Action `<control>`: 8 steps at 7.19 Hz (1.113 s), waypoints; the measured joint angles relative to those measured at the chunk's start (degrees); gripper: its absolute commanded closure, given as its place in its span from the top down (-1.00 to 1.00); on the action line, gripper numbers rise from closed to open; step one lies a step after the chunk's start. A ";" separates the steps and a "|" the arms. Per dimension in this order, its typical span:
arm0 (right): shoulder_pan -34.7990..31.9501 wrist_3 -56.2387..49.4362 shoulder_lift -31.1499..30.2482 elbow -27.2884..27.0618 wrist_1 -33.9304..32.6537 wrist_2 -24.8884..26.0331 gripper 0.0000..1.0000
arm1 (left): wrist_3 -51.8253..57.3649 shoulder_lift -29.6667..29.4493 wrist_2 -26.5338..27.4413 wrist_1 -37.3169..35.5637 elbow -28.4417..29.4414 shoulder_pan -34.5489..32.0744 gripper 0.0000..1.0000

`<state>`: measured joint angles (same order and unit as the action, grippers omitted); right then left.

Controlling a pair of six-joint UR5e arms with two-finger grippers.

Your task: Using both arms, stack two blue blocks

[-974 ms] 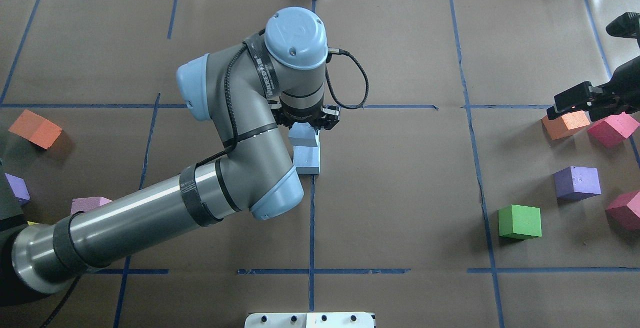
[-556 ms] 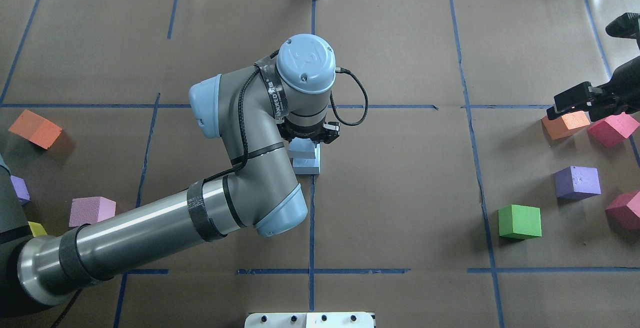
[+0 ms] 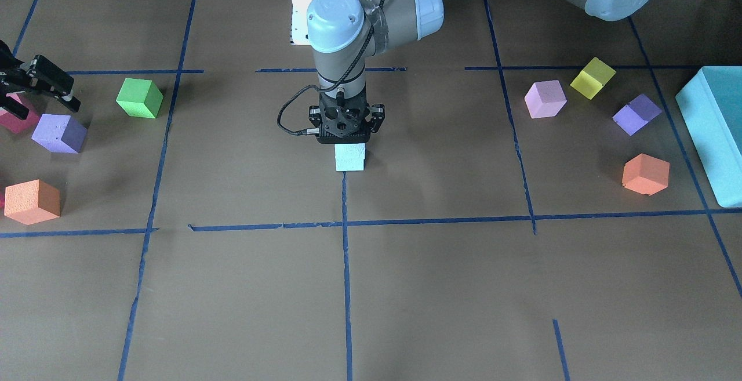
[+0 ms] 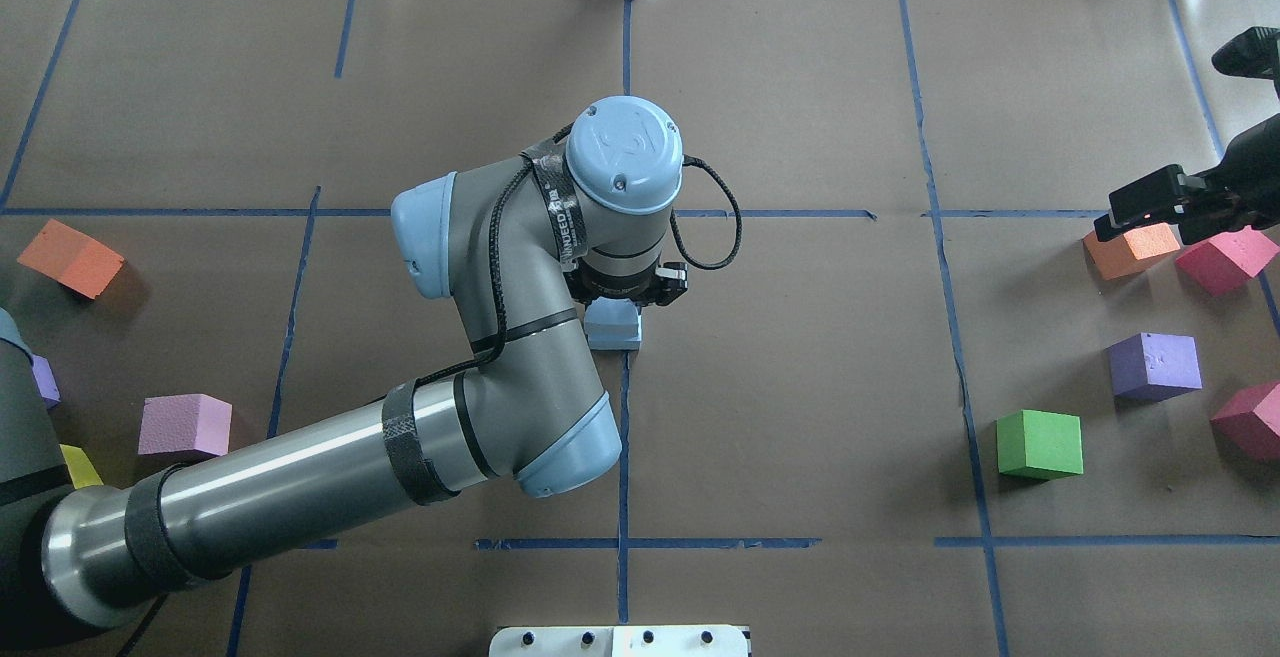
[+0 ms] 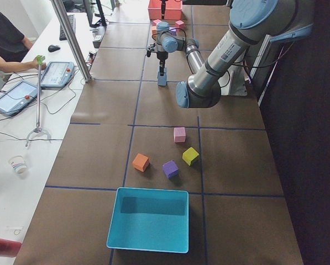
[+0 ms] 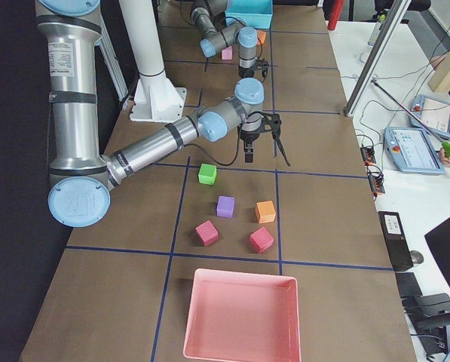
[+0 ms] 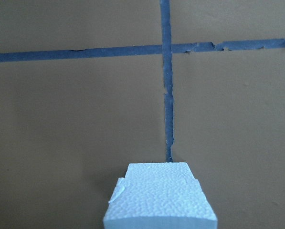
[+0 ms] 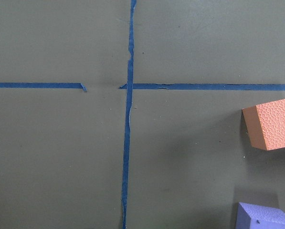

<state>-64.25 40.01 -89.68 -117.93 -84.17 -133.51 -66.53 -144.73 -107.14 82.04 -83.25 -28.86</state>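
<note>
Two pale blue blocks stand at the table's centre on a tape line. The upper blue block (image 4: 612, 314) sits over the lower blue block (image 4: 613, 339), nearly aligned; I cannot tell whether they touch. My left gripper (image 3: 346, 138) points straight down and is shut on the upper block, whose grainy top shows in the left wrist view (image 7: 160, 198). The front-facing view shows the blocks' pale front (image 3: 350, 158) under the gripper. My right gripper (image 4: 1140, 213) is open and empty at the far right, above an orange cube (image 4: 1130, 249).
Green (image 4: 1040, 444), purple (image 4: 1155, 365) and two magenta cubes (image 4: 1225, 259) lie on the right. Orange (image 4: 70, 257), pink (image 4: 185, 424), yellow and purple cubes lie on the left. A teal box (image 3: 713, 131) and a pink tray (image 6: 240, 317) stand at the table's ends.
My left gripper has carried the upper blue block toward the robot until it is over the lower one; the offset between them has closed. The right arm has not moved.
</note>
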 measured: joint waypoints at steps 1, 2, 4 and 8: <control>0.00 0.04 0.01 0.00 -0.02 0.00 1.00 | -0.06 -0.10 0.01 -0.02 -0.20 0.23 -0.78; 0.00 0.06 0.03 -0.01 -0.03 0.00 1.00 | -0.09 -0.07 0.05 -0.03 -0.48 0.35 -0.77; 0.00 0.06 0.04 -0.02 -0.03 0.00 1.00 | -0.08 -0.06 0.08 -0.03 -0.63 0.38 -0.30; 0.03 0.09 0.02 -0.01 -0.03 0.00 1.00 | 0.14 0.27 0.08 -0.01 -0.58 0.41 1.00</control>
<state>-64.22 40.10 -89.66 -117.94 -84.20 -133.51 -66.38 -144.46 -107.05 82.02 -83.84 -28.45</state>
